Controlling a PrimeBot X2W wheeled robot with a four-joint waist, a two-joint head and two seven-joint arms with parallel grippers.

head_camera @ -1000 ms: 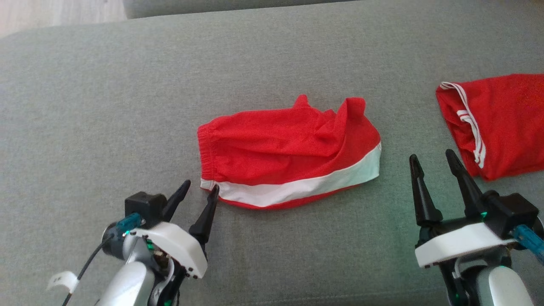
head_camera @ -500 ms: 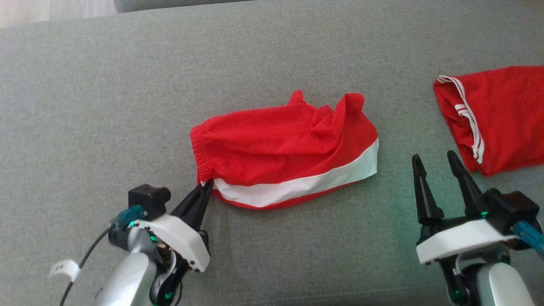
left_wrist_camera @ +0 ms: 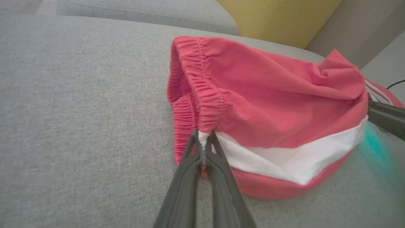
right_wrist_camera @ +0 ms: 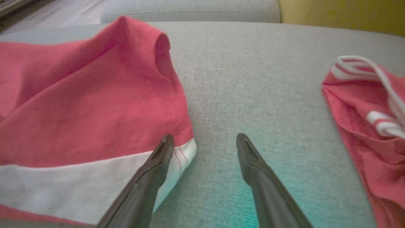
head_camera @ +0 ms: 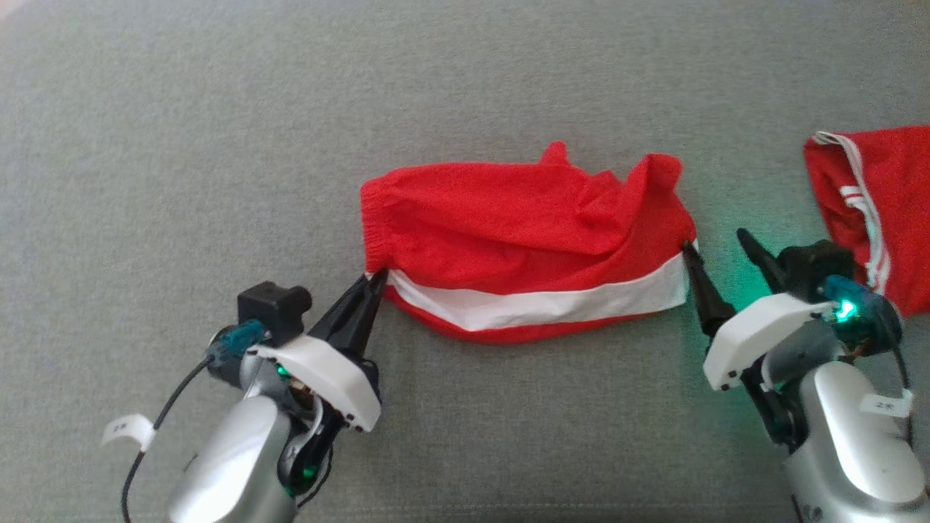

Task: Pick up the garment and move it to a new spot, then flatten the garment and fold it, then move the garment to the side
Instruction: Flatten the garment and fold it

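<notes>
Red shorts (head_camera: 523,225) with a white stripe (head_camera: 538,305), lying a bit bumpy on the grey sofa cushion (head_camera: 218,145) under them. Left pincer (head_camera: 372,282) pressed together, pinching the waistband (left_wrist_camera: 202,82) corner of the shorts. Right pincer (head_camera: 713,241) spread wide at the other end of the shorts, one finger touching the leg hem, nothing pinched. Best to slide that pincer over to get the hem corner between both fingers, then squeeze. Lift both ends together, pulling gently apart. Stay off the other red garment (head_camera: 886,211) beside the shorts.
</notes>
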